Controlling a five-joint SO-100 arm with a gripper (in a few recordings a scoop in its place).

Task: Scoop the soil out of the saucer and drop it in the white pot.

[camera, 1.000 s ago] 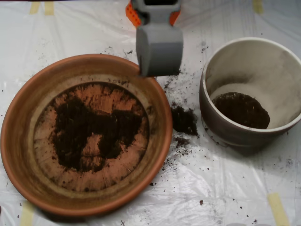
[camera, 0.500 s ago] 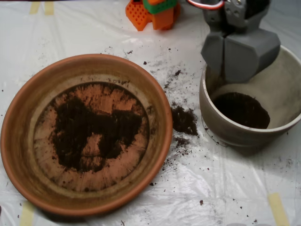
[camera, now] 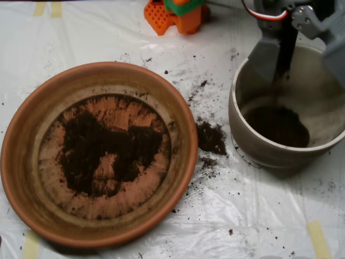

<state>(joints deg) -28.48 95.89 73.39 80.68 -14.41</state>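
Soil point(camera: 110, 148) lies as a dark, ragged patch on the bottom of the saucer point(camera: 21, 162), thin enough that orange-brown terracotta shows through around and inside it. Using the saucer as landmark: the white pot point(camera: 253, 145) stands to its right, apart from it, with a strip of plastic sheet point(camera: 242, 216) between them. On that strip, just beside the saucer's right rim, sits a small spilled clump point(camera: 210, 137) of soil, with loose crumbs scattered above and below it. More soil forms a dark mound point(camera: 277, 125) on the pot's bottom; the pot's inner walls are dusty and smudged. The scoop point(camera: 302, 54) hangs over the pot's upper part, up and to the right of the saucer, its two grey shells spread wide apart, one over the pot's left inner wall, the other at the right picture edge. A dark blurred streak point(camera: 283, 56) of soil shows in the gap between the shells, above the mound; nothing is gripped. Directly above the scoop, part of the grey arm with a red and white cable point(camera: 264, 13) is cut by the top edge. Orange and green printed parts point(camera: 175, 13) sit above the saucer's upper right rim, well apart from it. Yellowish tape strips point(camera: 318, 237) mark the sheet to the saucer's lower right and at other edges.
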